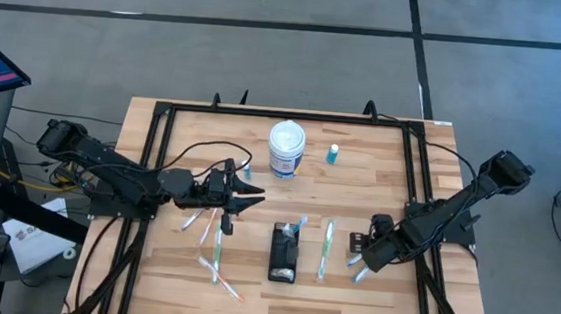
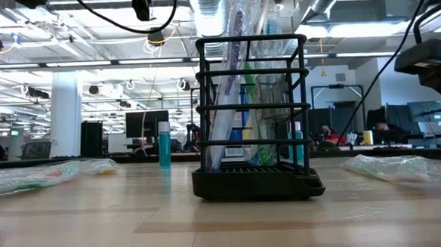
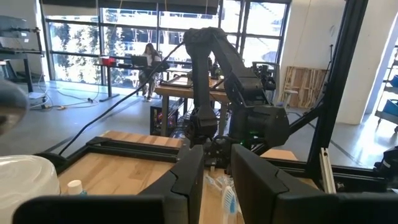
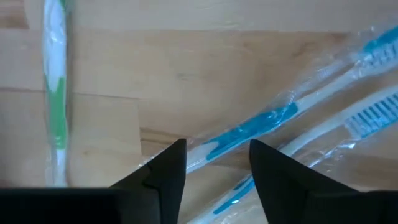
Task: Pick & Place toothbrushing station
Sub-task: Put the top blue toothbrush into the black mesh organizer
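Leftmost, the left gripper (image 1: 247,202) hung over the boards near loose wrapped toothbrushes (image 1: 214,257); its fingers (image 3: 186,180) stood apart a little, and whether they pinched anything I could not tell. At the middle stood the toothbrushing station (image 1: 284,253), upright on the table (image 1: 381,155), with several brushes already slotted in, so the job looked partly done, with more brushes left lying around. Farther right, the right gripper (image 1: 365,252) hovered released, holding nothing, over two blue-handled toothbrushes (image 4: 261,124). The low view showed the rack's filled slots (image 2: 251,107); it and the right wrist view showed the brushes' plastic wrapping up close.
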